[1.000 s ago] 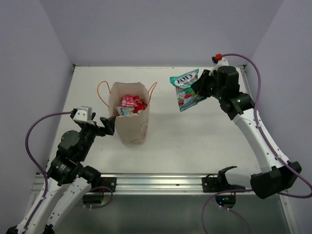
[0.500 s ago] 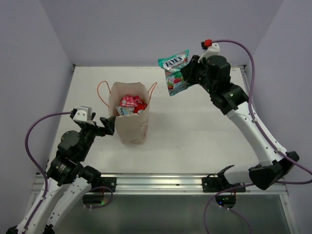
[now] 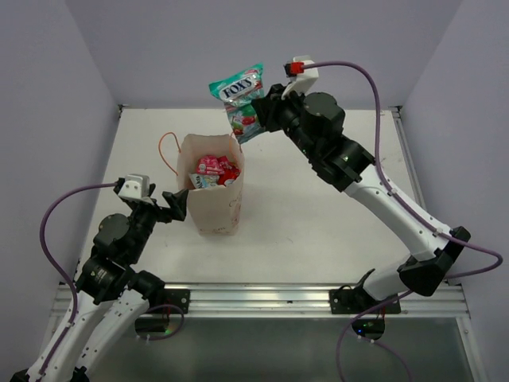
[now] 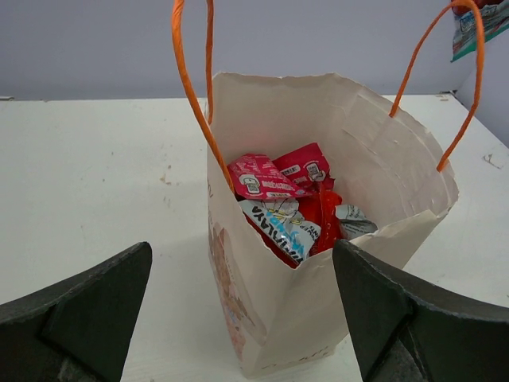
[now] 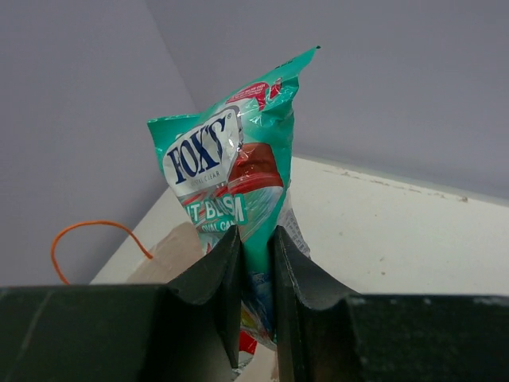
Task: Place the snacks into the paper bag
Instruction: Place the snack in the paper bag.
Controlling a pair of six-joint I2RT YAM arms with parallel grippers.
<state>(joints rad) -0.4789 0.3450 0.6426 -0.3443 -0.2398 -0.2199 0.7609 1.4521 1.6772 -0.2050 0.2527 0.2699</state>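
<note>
The FOX'S packet is teal, with a white patch carrying dark blue letters and a red band beneath. The paper bag is cream-beige; the faint print on its outer face looks pinkish. Its cord handles are orange. Inside are red and magenta packets and a white-and-light-blue packet. The table is white.

Bright, even light; soft shadows
</note>
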